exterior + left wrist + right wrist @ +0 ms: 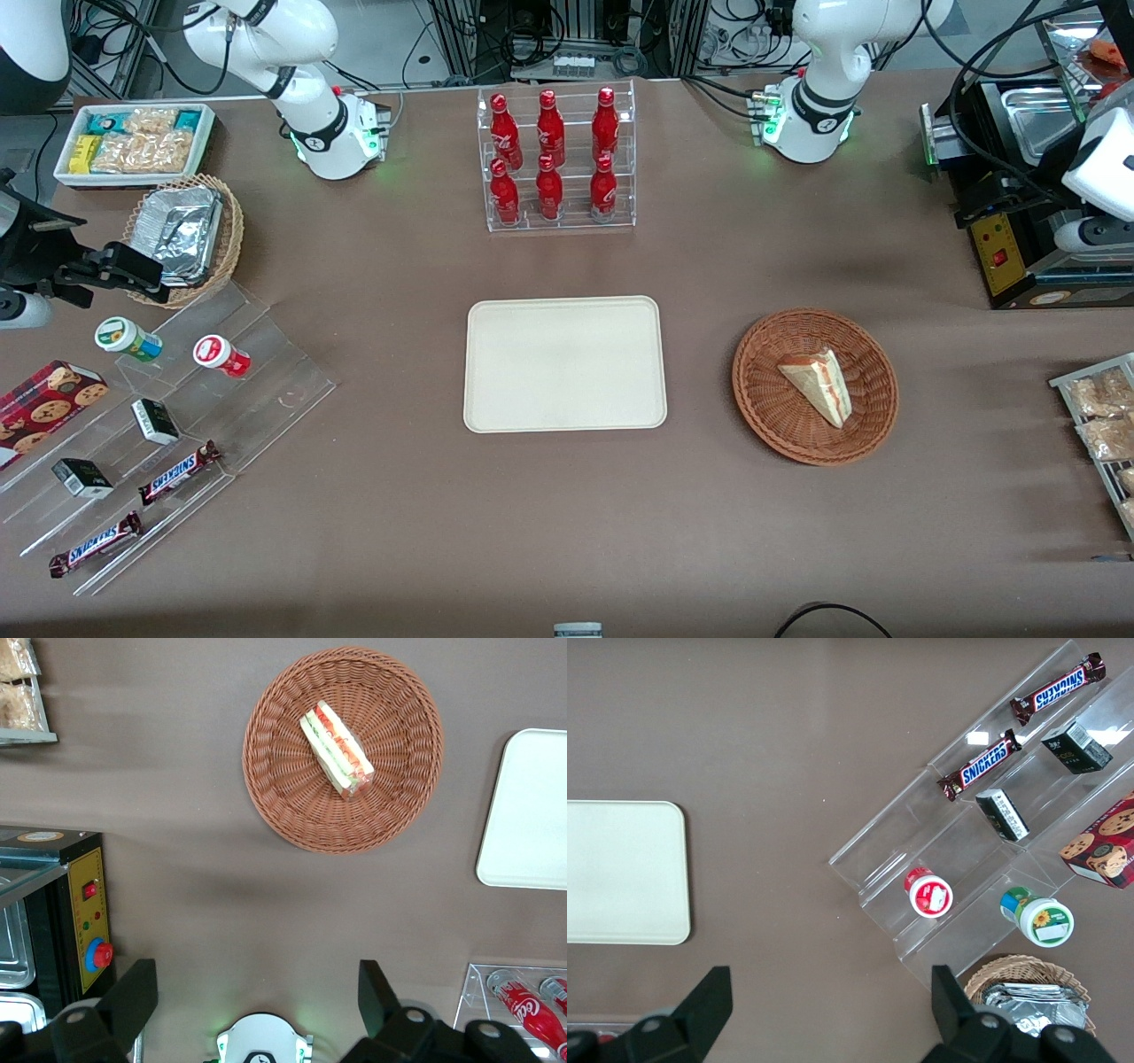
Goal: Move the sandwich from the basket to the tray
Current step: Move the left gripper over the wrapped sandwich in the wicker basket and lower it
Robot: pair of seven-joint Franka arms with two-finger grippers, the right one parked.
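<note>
Even, bright overhead light — soft shadows pool just beside the basket (815, 386) and tray (564, 364). The clear stand (992, 806) throws small white glints. The gripper (257, 997), high over the table, shows its fingers (133, 992) dark and slightly soft.

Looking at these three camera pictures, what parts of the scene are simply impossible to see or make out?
- Claw: the left wrist view shows only its two dark fingers, spread open; in the front view it is hard to make out against the dark machine.
- Sandwich in the basket: its underside is hidden in every view.
- Tray: cut by the edge in both wrist views; whole only in the front view.
- Snack packets toward the working arm's end: cut off, contents unclear.
</note>
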